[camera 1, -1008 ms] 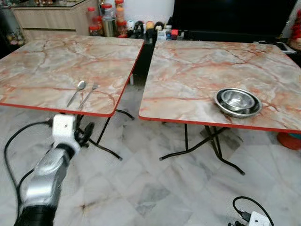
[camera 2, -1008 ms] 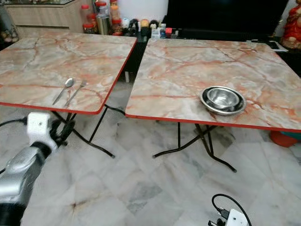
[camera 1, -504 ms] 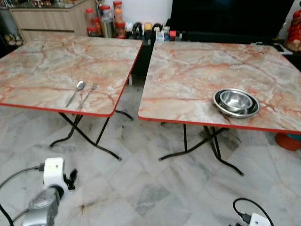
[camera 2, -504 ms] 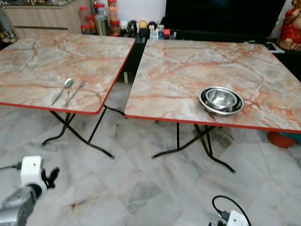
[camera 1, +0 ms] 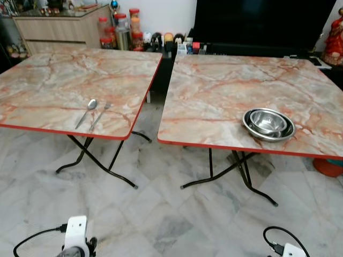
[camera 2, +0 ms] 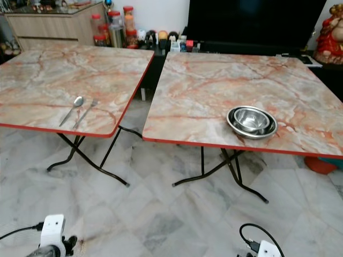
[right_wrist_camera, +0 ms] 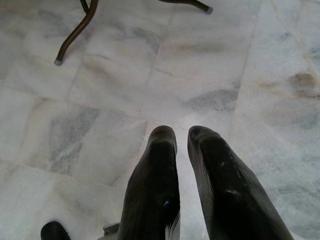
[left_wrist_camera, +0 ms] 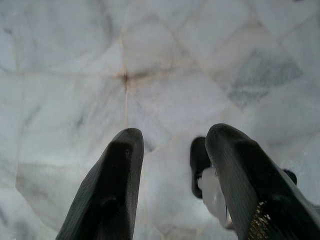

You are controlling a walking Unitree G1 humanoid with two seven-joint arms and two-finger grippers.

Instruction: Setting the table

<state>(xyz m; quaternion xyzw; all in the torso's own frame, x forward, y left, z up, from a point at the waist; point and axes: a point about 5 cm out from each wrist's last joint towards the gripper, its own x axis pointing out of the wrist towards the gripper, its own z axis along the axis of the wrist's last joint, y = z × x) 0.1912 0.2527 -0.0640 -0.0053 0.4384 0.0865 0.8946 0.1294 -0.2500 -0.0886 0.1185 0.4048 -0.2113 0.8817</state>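
Marble-tiled floor [camera 1: 161, 214] w/ two folding tables side by side, a gap between; cabinet and jars behind. Head views: left table [camera 1: 48, 80] carries a spoon [camera 1: 86, 113] and fork [camera 1: 99, 115] lying just beside each other nr its front edge; right table [camera 1: 225, 85] carries stacked steel bowls [camera 1: 268, 123] nr its front right; cutlery and bowls are well apart, on separate tables. Left gripper [camera 1: 75, 247] hangs low over the floor at the bottom edge; right arm moving slightly.

Left wrist view: black fingers [left_wrist_camera: 111, 190] spread apart w/ nothing between, pointing at floor tile.

Right wrist view: right gripper [right_wrist_camera: 182, 142] fingers nearly together w/ only a narrow slit, empty; a table leg [right_wrist_camera: 75, 32] sits beyond on the tile.

Progress, as a judgement: early; no place setting assembled yet; cutlery and bowls not yet brought together, both arms empty.
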